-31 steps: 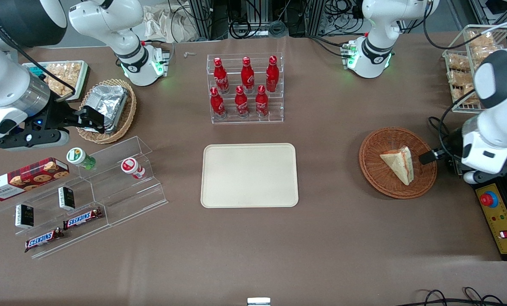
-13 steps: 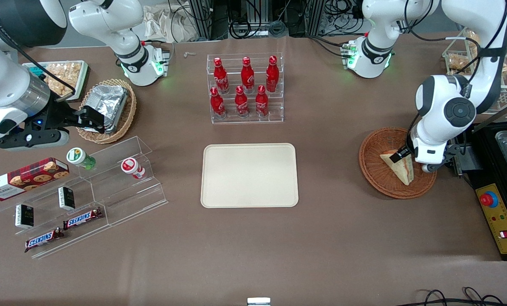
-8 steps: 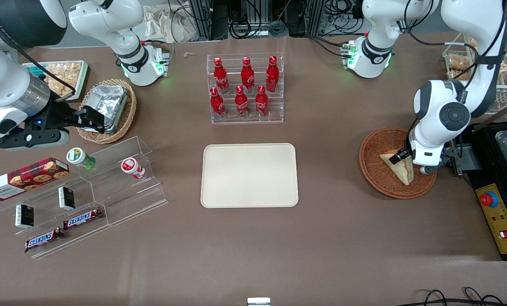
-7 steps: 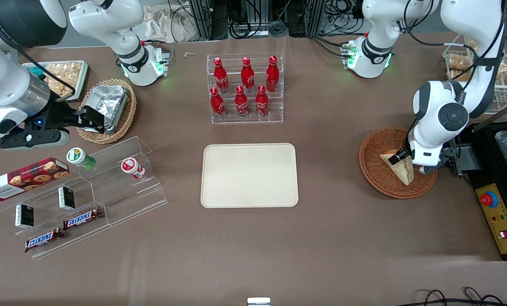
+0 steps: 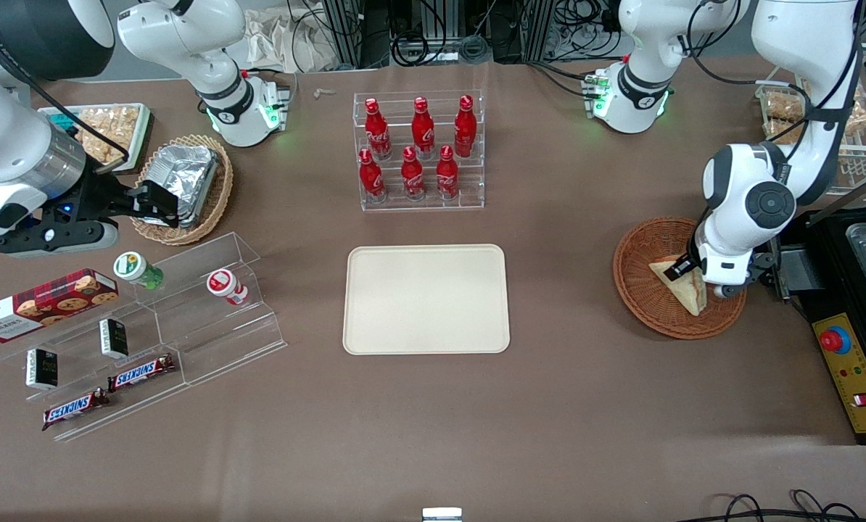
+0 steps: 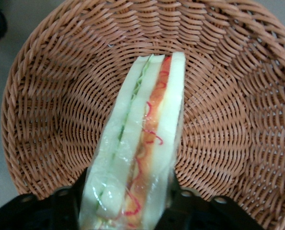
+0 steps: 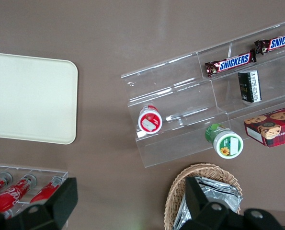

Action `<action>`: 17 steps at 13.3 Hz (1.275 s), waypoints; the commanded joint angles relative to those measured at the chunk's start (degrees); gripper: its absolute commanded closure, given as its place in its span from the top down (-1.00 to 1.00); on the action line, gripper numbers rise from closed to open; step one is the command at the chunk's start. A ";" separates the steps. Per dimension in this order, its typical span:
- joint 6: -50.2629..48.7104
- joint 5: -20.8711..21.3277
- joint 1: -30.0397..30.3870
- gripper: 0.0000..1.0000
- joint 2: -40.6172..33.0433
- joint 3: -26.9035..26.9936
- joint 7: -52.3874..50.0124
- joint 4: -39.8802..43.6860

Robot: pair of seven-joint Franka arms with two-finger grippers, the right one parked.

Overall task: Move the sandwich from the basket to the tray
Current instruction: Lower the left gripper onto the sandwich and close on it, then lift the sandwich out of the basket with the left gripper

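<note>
Your left gripper has descended at the reddish-brown woven basket's middle, fingers straddling the triangular white-bread sandwich; grip closure: cannot tell.

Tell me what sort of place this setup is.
Probably a robotics lab staged as a snack shop: red cola bottles on a clear acrylic rack, chocolate bars on stepped shelves, cables along the table. The left arm's pincer sits at the wrapped triangular sandwich in the reddish-brown wicker basket.

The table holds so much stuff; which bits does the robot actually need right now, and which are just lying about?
Needed:
sandwich, lying in the basket
tray, bare
gripper, down in the basket with a finger on each side of the sandwich

Lying about:
cola bottles
Snickers bars
cookie box
foil containers
</note>
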 commanded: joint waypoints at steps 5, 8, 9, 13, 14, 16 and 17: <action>-7.60 2.22 -0.01 -1.00 -2.57 -0.61 -3.58 6.38; -22.63 1.34 -0.37 -1.00 -2.48 -1.39 -0.17 17.46; -25.81 1.16 -0.28 -1.00 -2.66 -1.57 2.37 20.19; -40.47 -4.79 -0.28 -1.00 -3.54 -1.58 14.13 34.32; -45.21 -7.17 -0.19 -1.00 -3.45 -1.49 18.00 39.41; -52.87 -9.29 -0.28 -1.00 -2.49 -1.66 20.15 47.86; -54.30 -10.43 -0.54 -1.00 -2.40 -2.19 19.98 49.64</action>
